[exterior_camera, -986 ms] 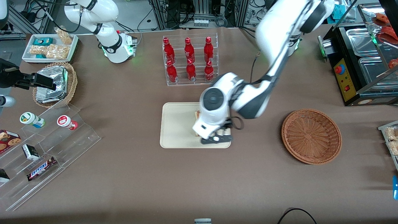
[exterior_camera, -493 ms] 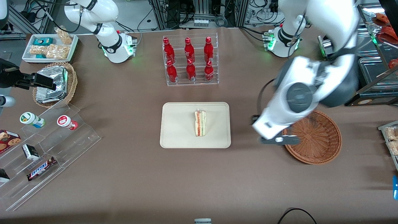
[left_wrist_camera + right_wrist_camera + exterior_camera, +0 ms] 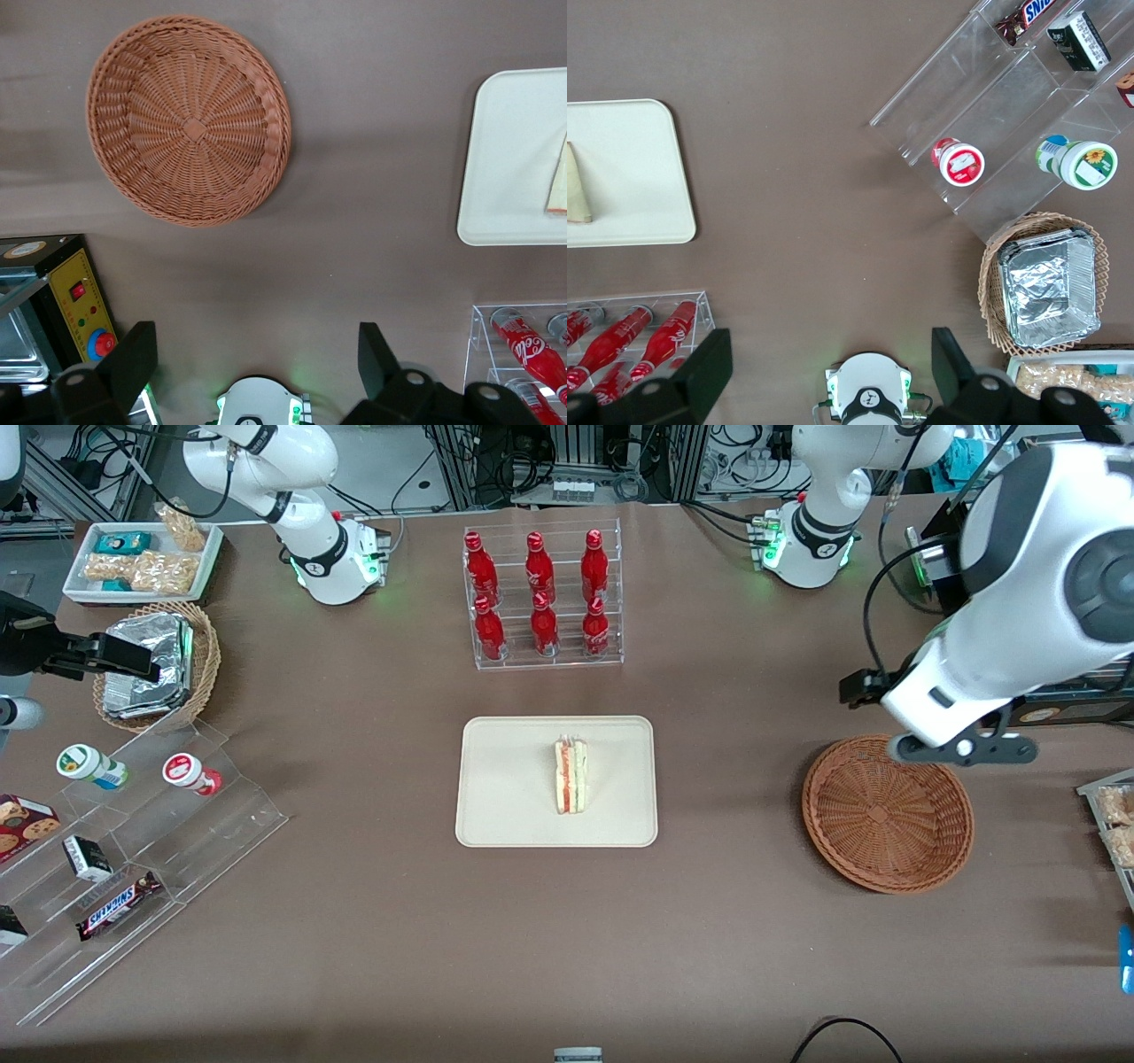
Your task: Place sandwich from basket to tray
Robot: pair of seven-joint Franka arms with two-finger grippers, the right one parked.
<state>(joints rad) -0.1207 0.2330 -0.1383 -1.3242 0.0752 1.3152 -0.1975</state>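
The sandwich stands on edge on the cream tray, apart from any gripper; its red-orange and green layers face up. The reddish-brown wicker basket sits empty toward the working arm's end of the table. My left gripper hangs high above the basket's rim, on the side farther from the front camera. It is open and empty. In the left wrist view the gripper shows spread fingers with only table between them, plus the basket, the tray and an edge of the sandwich.
A clear rack of red bottles stands farther from the front camera than the tray. A black appliance with a red button is near the basket. A tan basket with foil packets and a clear stepped stand lie toward the parked arm's end.
My gripper left the sandwich on the tray and swung away toward the working arm's end, passing over the basket and rising. The sandwich has stayed put.
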